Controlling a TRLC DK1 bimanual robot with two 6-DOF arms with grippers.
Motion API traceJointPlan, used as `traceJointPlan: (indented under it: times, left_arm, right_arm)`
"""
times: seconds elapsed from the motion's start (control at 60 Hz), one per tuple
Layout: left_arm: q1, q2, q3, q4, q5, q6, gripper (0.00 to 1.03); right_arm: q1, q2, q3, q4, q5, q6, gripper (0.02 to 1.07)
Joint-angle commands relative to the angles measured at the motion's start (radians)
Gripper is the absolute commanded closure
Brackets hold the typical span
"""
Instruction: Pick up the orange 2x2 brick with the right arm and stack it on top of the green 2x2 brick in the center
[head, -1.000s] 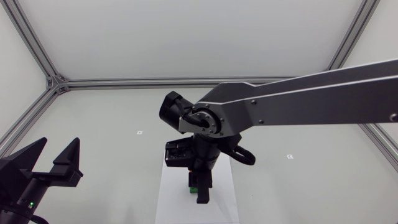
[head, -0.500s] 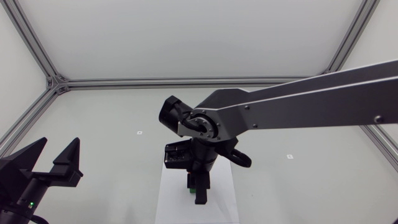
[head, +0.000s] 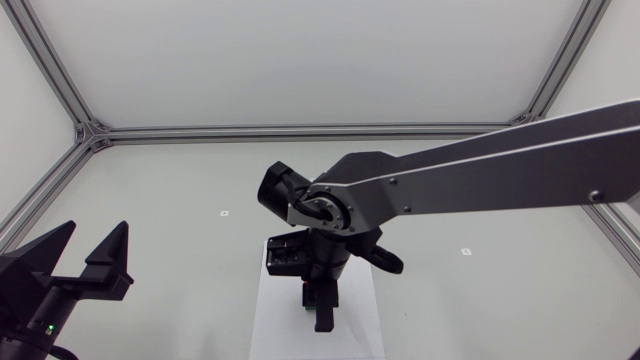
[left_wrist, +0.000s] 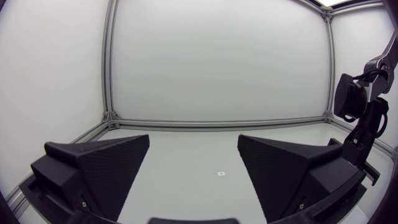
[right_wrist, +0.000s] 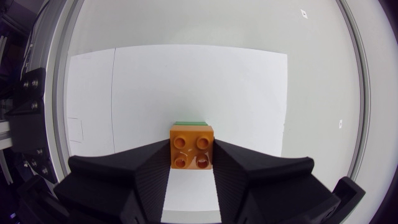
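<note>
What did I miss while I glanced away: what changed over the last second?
The right arm dipped slightly, easing its claw, shut on the orange brick, down over the green brick. Nothing visibly grasped or released. The left claw stayed parked and open.

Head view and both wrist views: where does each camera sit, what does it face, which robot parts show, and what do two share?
Head: above the table, looking down; right arm over sheet, left gripper.
Left wrist: on its own arm, facing across the table; own open gripper.
Right wrist: on right arm, facing down; right gripper shut on orange brick.
Shared: head and left wrist show the right arm.
</note>
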Motion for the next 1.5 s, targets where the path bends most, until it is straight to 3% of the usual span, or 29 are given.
traceJointPlan:
  times: [0.0,1.483]
  left_arm:
    - [0.004,-0.008,-0.041,-0.015,0.004,0.013,0.04]
    - [0.002,-0.008,-0.041,-0.015,0.004,0.013,0.04]
  right_arm:
    - [-0.006,0.030,-0.027,0.004,0.007,-0.014,0.85]
    - [-0.003,0.058,-0.033,0.004,0.030,-0.009,0.85]
